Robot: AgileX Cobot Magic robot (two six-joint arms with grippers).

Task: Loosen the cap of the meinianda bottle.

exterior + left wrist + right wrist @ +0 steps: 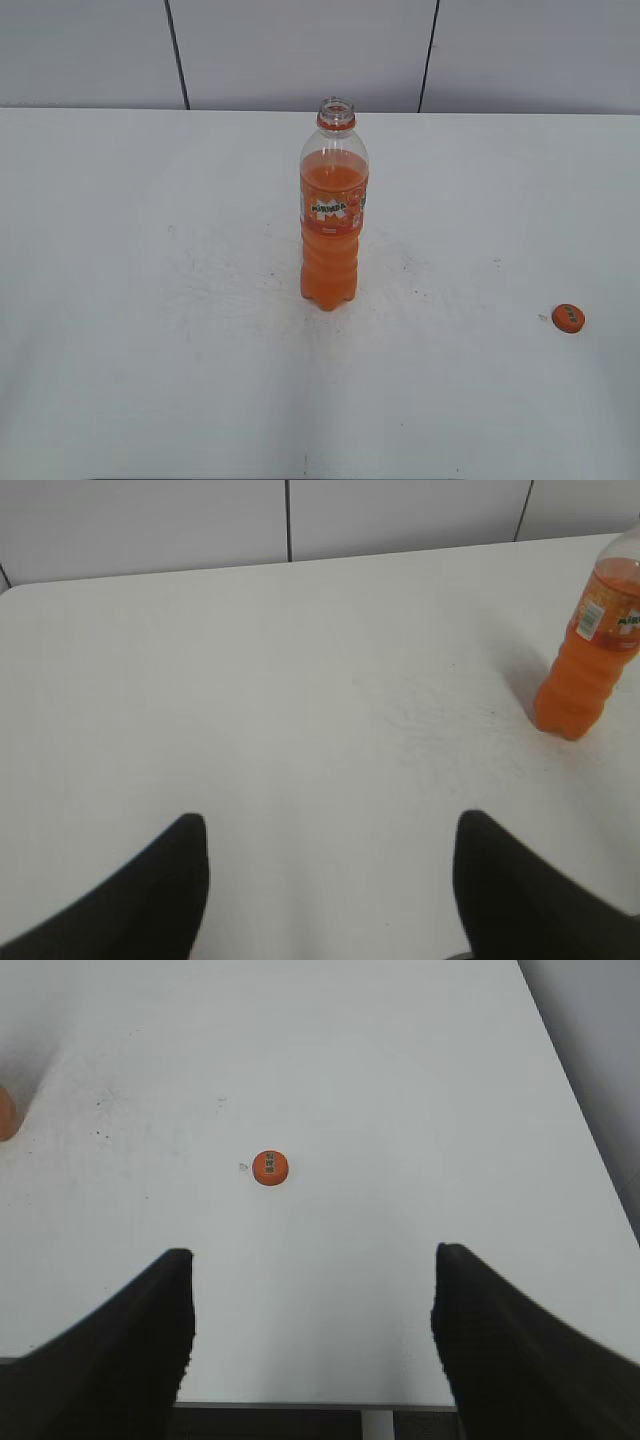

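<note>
The meinianda bottle (334, 215) stands upright at the middle of the white table with its mouth open and no cap on it. It also shows at the right edge of the left wrist view (590, 650), and its base shows at the left edge of the right wrist view (5, 1113). The orange cap (568, 318) lies flat on the table far to the bottle's right; it also shows in the right wrist view (270, 1167). My left gripper (330, 830) is open and empty, well left of the bottle. My right gripper (312, 1260) is open and empty, short of the cap. Neither arm shows in the exterior view.
The white table (150, 300) runs back to a grey panelled wall (300, 50). The table's near edge (300, 1403) and right edge show in the right wrist view.
</note>
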